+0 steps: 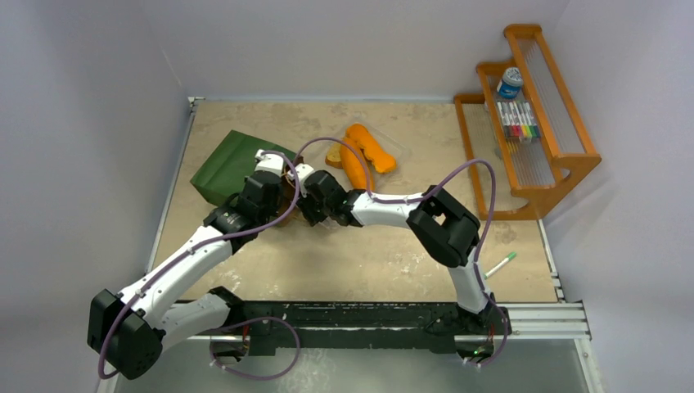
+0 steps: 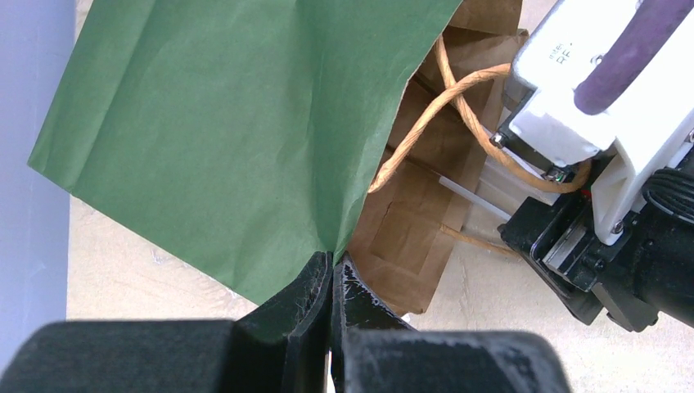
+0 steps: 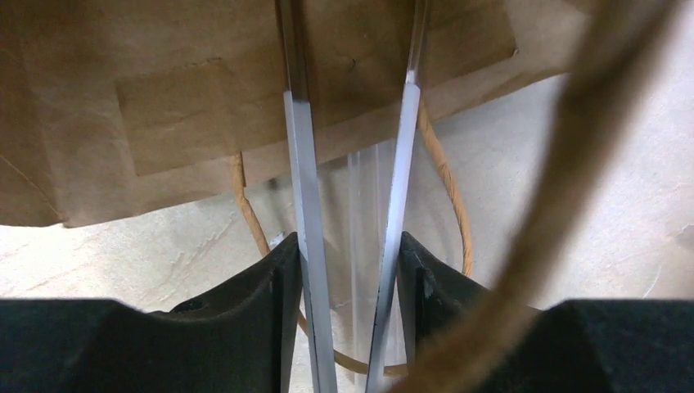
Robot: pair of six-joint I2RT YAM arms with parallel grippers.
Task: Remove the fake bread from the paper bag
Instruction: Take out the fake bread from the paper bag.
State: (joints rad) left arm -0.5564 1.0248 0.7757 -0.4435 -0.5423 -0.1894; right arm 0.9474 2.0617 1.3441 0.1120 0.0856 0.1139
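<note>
Since our left jaws are clamped on the bag [image 2: 205, 123] at its green lip, holding the mouth open, and our right jaws grip the tongs [image 3: 304, 205] reaching into it just ahead, we should spread the tongs gently and probe low; what remains inside is hidden. Beyond both jaws, orange bread [image 1: 355, 168] lies already out.

Table [image 1: 368, 262]: paper bag [image 1: 227, 164], tray [image 1: 406, 151], marker [image 1: 499, 265]
</note>
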